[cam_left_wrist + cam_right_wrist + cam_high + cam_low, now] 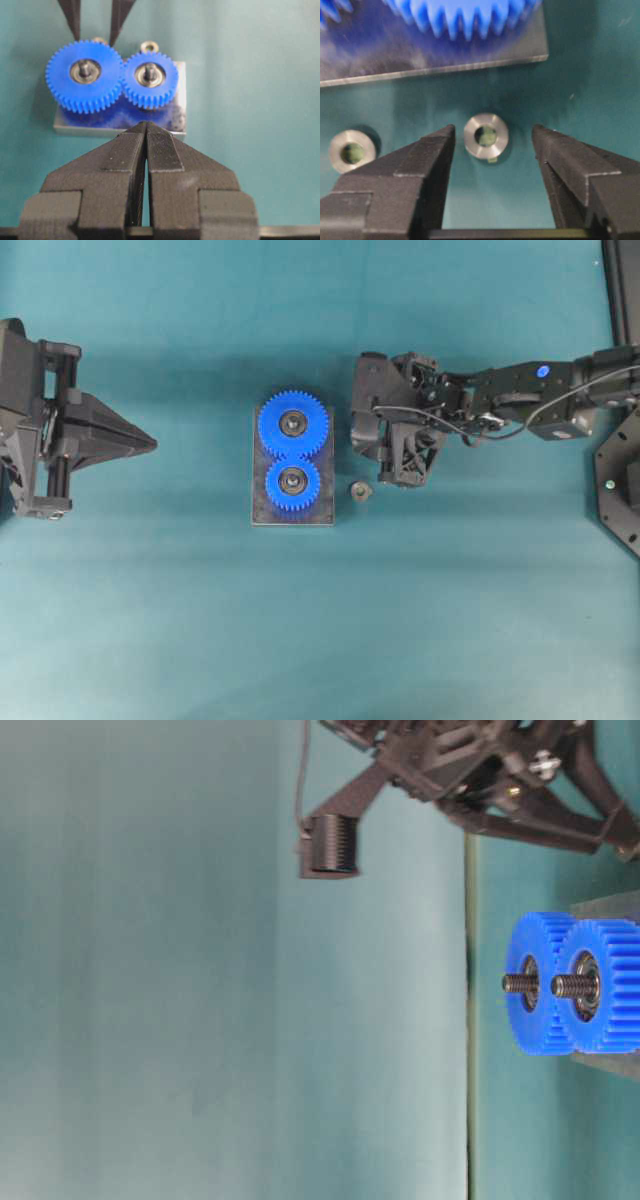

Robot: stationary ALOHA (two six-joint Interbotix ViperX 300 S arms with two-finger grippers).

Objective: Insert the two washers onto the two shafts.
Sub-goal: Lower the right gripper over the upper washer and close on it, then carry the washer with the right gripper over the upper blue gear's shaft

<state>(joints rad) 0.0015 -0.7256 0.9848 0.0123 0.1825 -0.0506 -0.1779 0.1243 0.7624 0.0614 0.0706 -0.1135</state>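
As we look down from overhead, we see a grey base plate [292, 515] on the teal surface [300, 640], carrying two meshed blue gears: a larger gear [294, 424] and a smaller gear [292, 485], each with a shaft at its centre. One washer [360, 490] lies on the surface just beside the plate's edge, near the smaller gear. The right gripper [368, 430] hovers close to the plate beside the larger gear, and we cannot tell its jaw state from here. The left gripper [150, 443] sits well apart from the plate, its fingers pressed together to a point.

In the table-level view, we see two threaded shafts, one shaft [518, 984] and a second shaft [572, 986], standing out of the gears, both bare of any washer. Parts of the right arm hang above the surface.

In the left wrist view, the left gripper's fingers [125, 165] meet at the tips, holding nothing. Beyond them stand the plate and both gears, and two washers lie past the plate's far edge, with the right gripper's fingertips [75, 20] coming down near the one behind the larger gear.

In the right wrist view, the right gripper [492, 137] is spread, and a washer [486, 136] lies flat on the surface between its fingers, touching neither. A second washer [352, 151] lies outside the jaws, just beside one finger.
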